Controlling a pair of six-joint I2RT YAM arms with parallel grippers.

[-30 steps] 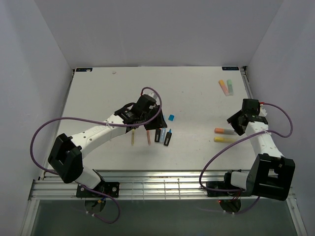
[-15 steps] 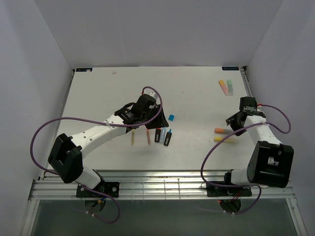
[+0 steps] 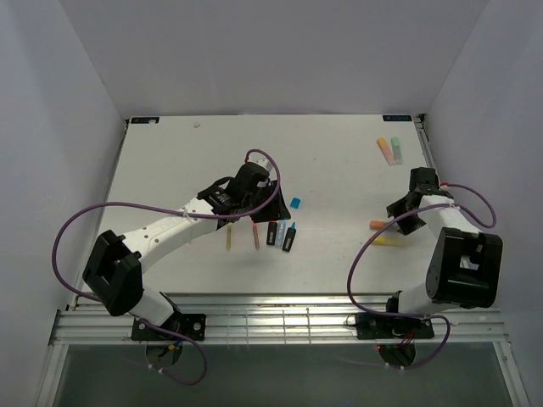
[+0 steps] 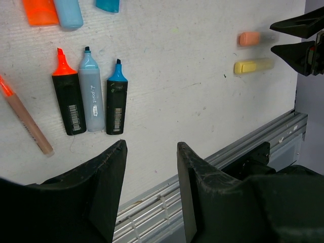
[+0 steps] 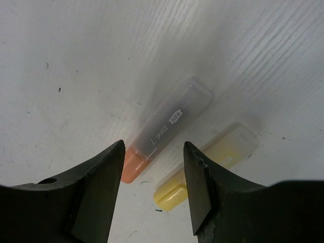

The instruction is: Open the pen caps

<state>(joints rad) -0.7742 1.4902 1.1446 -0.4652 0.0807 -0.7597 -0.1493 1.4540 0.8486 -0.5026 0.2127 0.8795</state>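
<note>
Over the middle of the desk (image 3: 170,161), reaching in from the left, the left tool (image 4: 152,147) hangs with its fingers spread and nothing between them. Ahead of those fingers lie three loose pen caps in a row: the loose orange cap (image 4: 40,10), the loose pale blue cap (image 4: 68,12) and the loose blue cap (image 4: 107,5). The wrist view cuts off their far ends, but what shows of the first two has its long axis running toward the far edge. Nearer the arm bases, three bare highlighters (image 4: 91,96) lie side by side, parallel to those caps, with their tips pointing toward the far edge. Farther right, well apart from these, two capped pens lie crosswise on the desk, parallel and just beside one another. The fitted orange cap (image 5: 132,167) and the fitted yellow cap (image 5: 169,195) sit on their left ends, pointing toward the desk's middle. The right tool (image 5: 153,147) hovers above the orange-capped pen (image 5: 169,121), its fingers spread and pinching nothing.
</note>
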